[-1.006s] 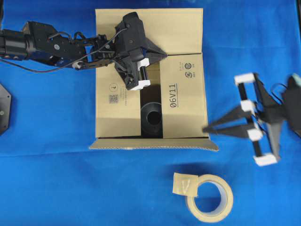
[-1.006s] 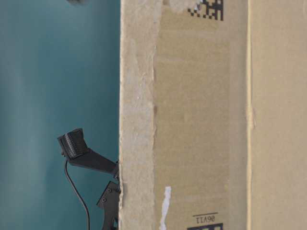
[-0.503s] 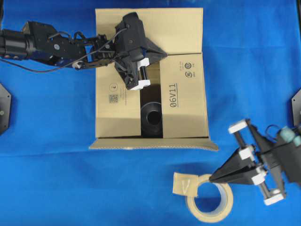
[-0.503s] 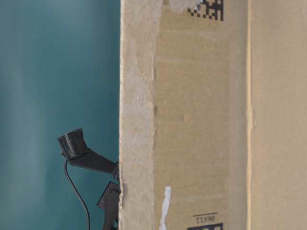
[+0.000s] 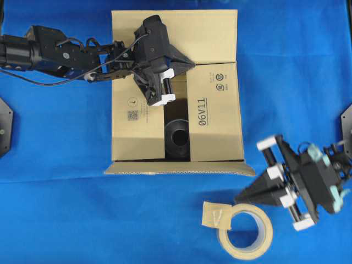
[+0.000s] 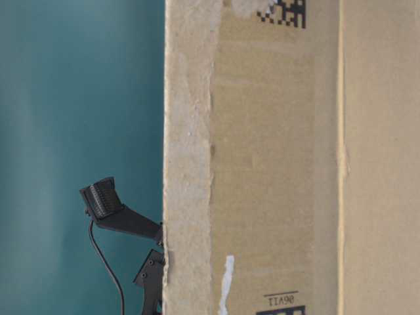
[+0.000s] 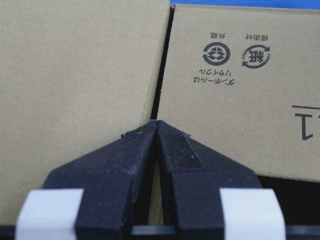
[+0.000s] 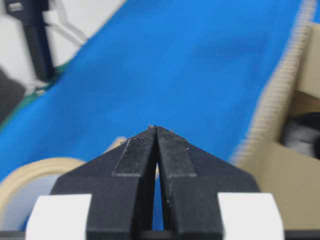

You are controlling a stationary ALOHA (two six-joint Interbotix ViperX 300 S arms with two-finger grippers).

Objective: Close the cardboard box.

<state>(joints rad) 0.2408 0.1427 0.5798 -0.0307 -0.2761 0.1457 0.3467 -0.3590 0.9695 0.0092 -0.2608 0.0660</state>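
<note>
A blue tabletop (image 5: 66,181) carries the box (image 5: 214,110) at its far middle, side flaps folded but a gap left. The left gripper (image 5: 187,64), fingers pressed together, rests on the flaps' seam, likely pinning them. The right gripper (image 5: 239,198), fingers likewise together, hovers beside the tape roll (image 5: 246,230).

a beige tape roll (image 5: 246,231) lies flat on the blue cloth (image 5: 66,209), its loose end (image 5: 216,214) folded up at its upper left. a dark round thing (image 5: 177,137) is partly seen; what it is cannot be told.
</note>
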